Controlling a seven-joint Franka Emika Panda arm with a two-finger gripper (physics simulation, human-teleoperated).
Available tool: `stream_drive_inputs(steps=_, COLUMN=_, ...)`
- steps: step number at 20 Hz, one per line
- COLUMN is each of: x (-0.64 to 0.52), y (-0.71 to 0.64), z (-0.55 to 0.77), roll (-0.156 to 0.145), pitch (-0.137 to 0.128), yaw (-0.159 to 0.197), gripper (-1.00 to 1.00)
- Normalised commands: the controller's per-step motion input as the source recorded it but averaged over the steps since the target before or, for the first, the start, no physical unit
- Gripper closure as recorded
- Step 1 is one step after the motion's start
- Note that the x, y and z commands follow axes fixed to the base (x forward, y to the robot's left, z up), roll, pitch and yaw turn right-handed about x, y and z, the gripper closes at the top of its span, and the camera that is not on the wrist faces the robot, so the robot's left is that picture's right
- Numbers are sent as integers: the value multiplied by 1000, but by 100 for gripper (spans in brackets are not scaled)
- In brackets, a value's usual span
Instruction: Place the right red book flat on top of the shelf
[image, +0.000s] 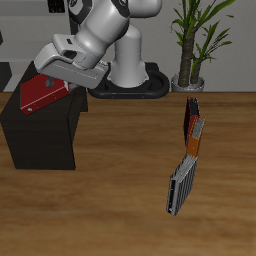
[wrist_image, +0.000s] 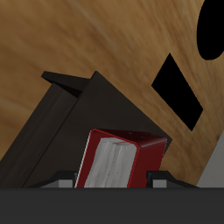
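Observation:
The right red book (image: 40, 93) is bright crimson with white page edges. My gripper (image: 60, 78) is shut on it and holds it tilted over the flat top of the low black shelf (image: 45, 135), at the top's front part. I cannot tell whether its lower edge touches the top. In the wrist view the red book (wrist_image: 122, 162) sits between my fingertips (wrist_image: 63, 182), page edges facing the camera, with the black shelf (wrist_image: 74, 114) under and beside it.
Three other books stand on the wooden floor away from the shelf: a thin dark one (image: 189, 112), an orange one (image: 194, 140) and a grey-black one (image: 180, 188) nearer the front edge. A potted plant (image: 193, 40) stands at the back beside the robot's base (image: 130, 75).

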Motion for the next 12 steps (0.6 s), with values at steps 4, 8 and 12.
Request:
stream_drive_inputs(steps=4, x=38, y=327, z=-34, roll=99, pitch=24, yaw=-7, gripper=-100)
stream_drive_inputs(steps=8, x=23, y=276, z=11, roll=76, pitch=9, yaw=-8, gripper=-100)
stream_drive_inputs(steps=12, x=-30, y=336, z=64, roll=103, pitch=1, yaw=-17, gripper=-100)
